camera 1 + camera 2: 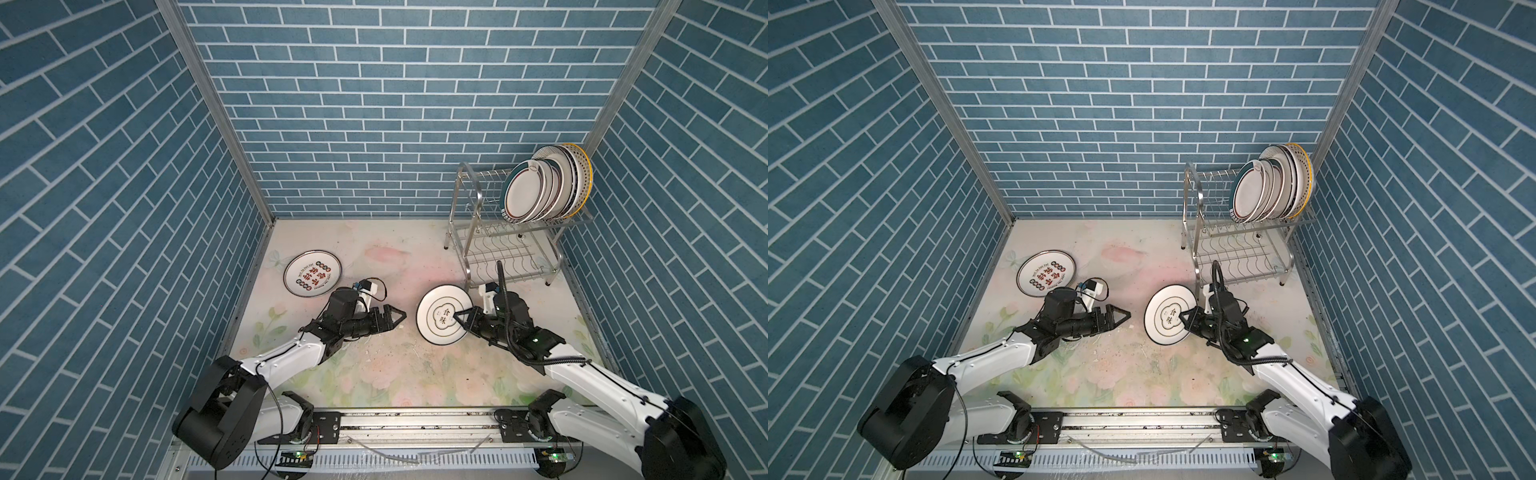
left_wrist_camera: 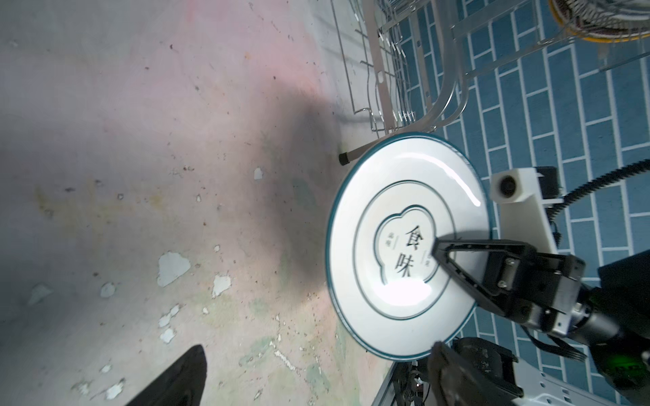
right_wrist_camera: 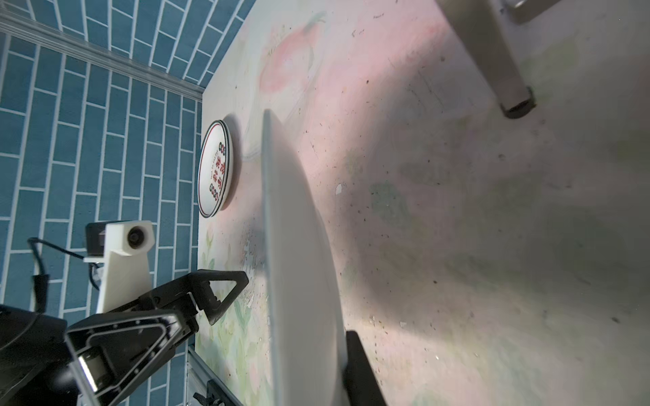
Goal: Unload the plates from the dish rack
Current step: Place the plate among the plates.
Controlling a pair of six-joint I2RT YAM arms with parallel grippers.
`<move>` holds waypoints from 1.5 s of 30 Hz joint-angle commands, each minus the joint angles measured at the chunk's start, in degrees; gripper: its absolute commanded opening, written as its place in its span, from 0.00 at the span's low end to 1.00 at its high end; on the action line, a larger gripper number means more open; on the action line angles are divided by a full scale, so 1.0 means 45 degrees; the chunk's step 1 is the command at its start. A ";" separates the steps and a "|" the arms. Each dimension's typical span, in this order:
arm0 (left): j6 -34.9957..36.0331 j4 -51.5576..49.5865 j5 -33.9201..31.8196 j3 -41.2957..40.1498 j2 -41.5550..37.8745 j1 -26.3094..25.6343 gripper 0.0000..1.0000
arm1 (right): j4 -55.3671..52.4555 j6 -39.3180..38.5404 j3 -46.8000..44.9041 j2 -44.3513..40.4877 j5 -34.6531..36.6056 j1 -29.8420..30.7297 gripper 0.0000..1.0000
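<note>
The left tool point(image 1: 400, 320) stands wide apart, facing the tightly clamped right tool point(image 1: 456, 316).

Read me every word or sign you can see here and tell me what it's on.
"食味": big black characters in the middle of the teal-rimmed plate, clear in the left wrist view.
Small characters beside them: too small to read.
Red and black characters on the plate lying flat: too blurred to read.
Racked plates: no lettering can be made out.
</note>
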 commanded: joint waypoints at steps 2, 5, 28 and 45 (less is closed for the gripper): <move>-0.0368 0.1269 0.0458 -0.0240 0.0307 0.0192 0.99 | 0.3067 0.0903 0.1485 0.1061 -0.0093 0.0510 0.00; -0.0461 0.1535 0.0590 -0.0350 0.0505 0.0425 0.99 | 0.3691 0.1168 0.1761 0.1673 -0.0233 0.0798 0.00; -0.1817 0.4431 0.1649 -0.0709 0.1205 0.1651 0.40 | 0.8508 0.2956 0.2618 0.5379 -0.1613 0.1545 0.00; -0.1979 0.4442 0.1938 -0.0911 0.0996 0.2512 0.03 | 0.9699 0.3066 0.3164 0.6991 -0.1996 0.2007 0.16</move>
